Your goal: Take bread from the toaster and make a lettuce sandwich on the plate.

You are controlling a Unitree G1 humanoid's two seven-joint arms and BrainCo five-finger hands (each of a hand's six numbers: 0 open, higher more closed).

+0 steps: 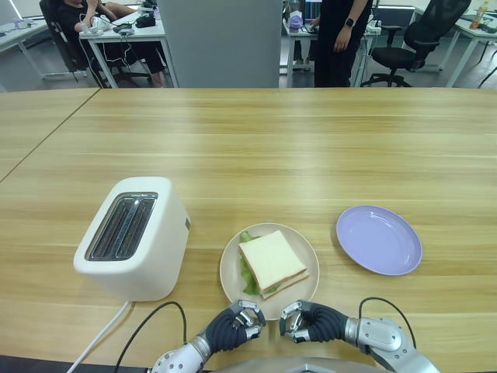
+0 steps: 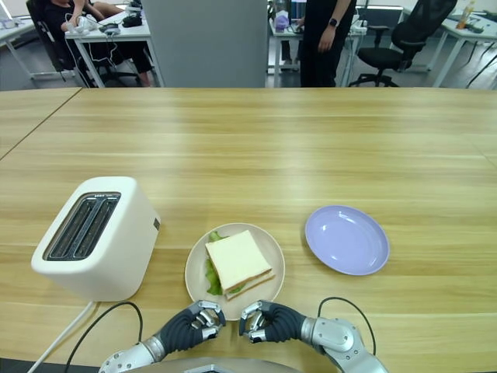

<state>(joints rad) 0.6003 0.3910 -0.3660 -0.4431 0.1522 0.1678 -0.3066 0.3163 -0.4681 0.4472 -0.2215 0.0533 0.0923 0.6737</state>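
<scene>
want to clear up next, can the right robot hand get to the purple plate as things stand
Probably yes. The right robot hand is curled, holding nothing, and the purple plate lies ahead to its right with bare table between; the sandwich plate sits left of that path.

Both eyes look forward and down from the robot's head, close over the near edge of the bench [image 1: 311, 140], facing across it. They share nearly the whole scene; the toaster [image 2: 95, 237] lies further left in the right eye view.
</scene>
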